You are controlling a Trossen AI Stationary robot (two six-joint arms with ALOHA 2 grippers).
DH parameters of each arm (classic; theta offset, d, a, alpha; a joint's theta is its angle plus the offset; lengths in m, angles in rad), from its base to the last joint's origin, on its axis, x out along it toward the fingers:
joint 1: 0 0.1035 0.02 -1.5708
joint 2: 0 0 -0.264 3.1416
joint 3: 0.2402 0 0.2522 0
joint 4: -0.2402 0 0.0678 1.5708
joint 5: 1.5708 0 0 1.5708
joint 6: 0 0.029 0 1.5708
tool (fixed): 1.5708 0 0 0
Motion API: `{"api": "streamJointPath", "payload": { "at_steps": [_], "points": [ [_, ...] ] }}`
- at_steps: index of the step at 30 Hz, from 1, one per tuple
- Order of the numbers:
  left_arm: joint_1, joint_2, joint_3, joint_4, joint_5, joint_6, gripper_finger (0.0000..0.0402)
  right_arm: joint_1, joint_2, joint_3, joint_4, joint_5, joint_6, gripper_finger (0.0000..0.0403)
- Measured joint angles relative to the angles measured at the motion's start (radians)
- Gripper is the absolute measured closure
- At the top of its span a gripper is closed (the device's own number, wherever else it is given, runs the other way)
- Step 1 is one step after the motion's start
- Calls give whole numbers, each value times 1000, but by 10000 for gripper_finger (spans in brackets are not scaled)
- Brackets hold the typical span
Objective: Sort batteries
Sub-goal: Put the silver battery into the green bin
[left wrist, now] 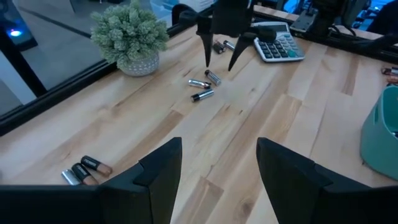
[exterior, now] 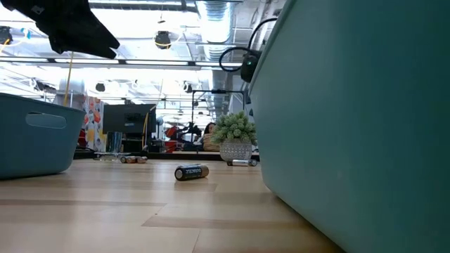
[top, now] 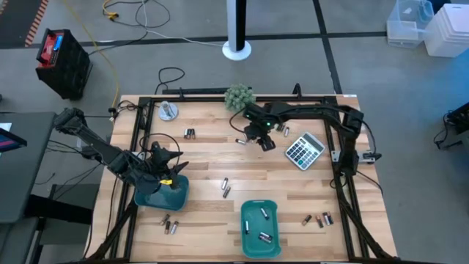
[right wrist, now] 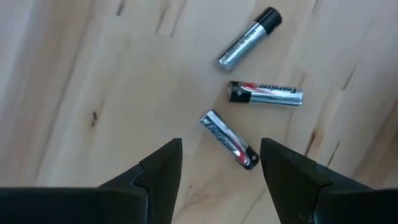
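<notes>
Three silvery batteries [right wrist: 229, 140] lie loose on the wood under my right gripper [right wrist: 221, 180], which hangs open and empty just above them, near the table's far middle [top: 253, 137]. It also shows in the left wrist view [left wrist: 221, 62]. My left gripper [left wrist: 217, 180] is open and empty above the left teal tray [top: 163, 194]. The right teal tray [top: 260, 227] holds a few batteries. More batteries lie in small groups on the table, one at the far left [top: 190, 133], one in the middle [top: 226, 188], and others toward the near edge [top: 170, 224], [top: 319, 218].
A grey calculator [top: 304, 150] lies to the right of my right gripper. A small potted plant [top: 239, 96] stands at the far edge, and a round metal object [top: 168, 111] at the far left. A black frame runs round the table.
</notes>
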Motion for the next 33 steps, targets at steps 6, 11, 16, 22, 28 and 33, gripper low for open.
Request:
{"api": "streamJointPath", "payload": {
  "at_steps": [6,11,16,22,28,33],
  "points": [
    [0,0,0,0,-6,0,201,-44,-6,17,-11,5,79,168],
    [0,0,0,2,-36,11,201,-118,-65,17,-24,4,218,168],
    [12,0,0,1,-72,13,201,-202,-142,-19,-28,4,410,168],
    [19,0,0,0,-72,18,201,-263,-252,-156,-15,15,628,168],
    [19,0,0,0,-73,19,201,-280,-342,-283,-14,103,835,168],
    [19,0,0,-2,-72,19,201,-278,-370,-355,-15,143,961,168]
  ]
}}
